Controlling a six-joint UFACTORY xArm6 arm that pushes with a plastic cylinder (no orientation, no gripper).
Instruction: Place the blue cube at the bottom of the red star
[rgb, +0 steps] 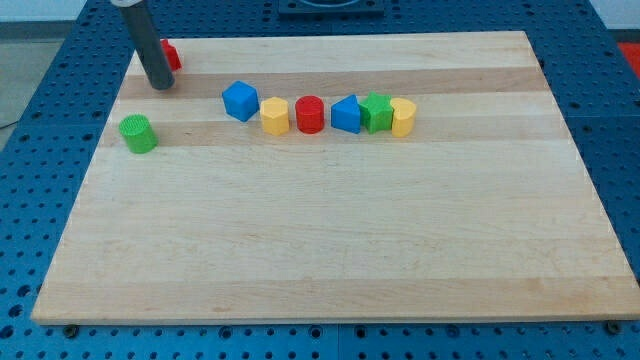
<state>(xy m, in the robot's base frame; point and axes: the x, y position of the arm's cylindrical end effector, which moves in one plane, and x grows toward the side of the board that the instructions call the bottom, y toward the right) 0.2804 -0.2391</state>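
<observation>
Camera view showed my tip (160, 84) at ten o'clock, rod hiding most of red star (170, 56), no jaws existed to read, blue cube (240, 101) lay apart at its four o'clock.

You see a pale wooden board (330, 240) carrying a red star (170, 56), green cylinder (138, 133), and a row: blue cube (240, 100), yellow block (275, 116), red cylinder (310, 114), blue triangular block (346, 114), green block (377, 111), yellow block (403, 117).
</observation>
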